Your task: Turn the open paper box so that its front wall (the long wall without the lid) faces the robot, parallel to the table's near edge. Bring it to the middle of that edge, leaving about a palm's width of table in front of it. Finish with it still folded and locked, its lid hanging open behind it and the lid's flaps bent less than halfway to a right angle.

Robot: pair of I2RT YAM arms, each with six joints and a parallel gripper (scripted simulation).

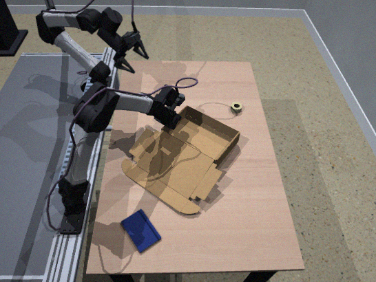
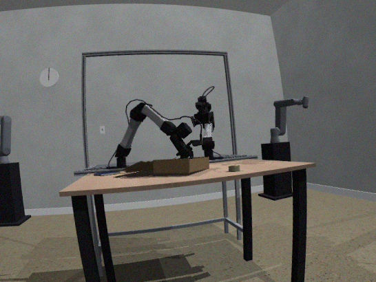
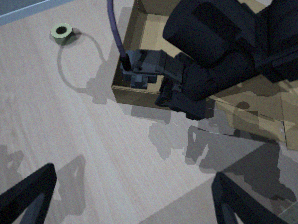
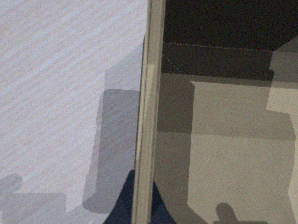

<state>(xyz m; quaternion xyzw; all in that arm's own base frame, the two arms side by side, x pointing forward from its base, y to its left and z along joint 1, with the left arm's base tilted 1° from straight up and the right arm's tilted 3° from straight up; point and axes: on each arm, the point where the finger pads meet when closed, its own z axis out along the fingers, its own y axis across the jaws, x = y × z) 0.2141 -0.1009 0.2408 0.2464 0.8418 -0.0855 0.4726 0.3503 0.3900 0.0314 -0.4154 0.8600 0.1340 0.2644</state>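
The open brown paper box (image 1: 206, 133) (image 2: 172, 166) (image 3: 149, 40) (image 4: 240, 165) lies turned diagonally in mid-table. Its front wall (image 1: 211, 124) faces away from the robot, toward the upper right in the top view. Its lid (image 1: 187, 170) lies open toward the near edge, its long tuck flap (image 1: 160, 189) foremost and its side flaps looking nearly flat. My right gripper (image 4: 139, 177) is shut on the box's short side wall, with one finger on each side of it. My left gripper (image 1: 140, 64) (image 3: 136, 175) is open and empty, raised above the table's near edge, clear of the box.
A blue book (image 1: 138, 228) (image 2: 106, 173) lies near the near edge, on the right arm's side. A pale green tape roll (image 1: 232, 107) (image 2: 234, 168) (image 3: 61, 38) stands beyond the box toward the far edge. The right arm reaches over the table between the left gripper and the box.
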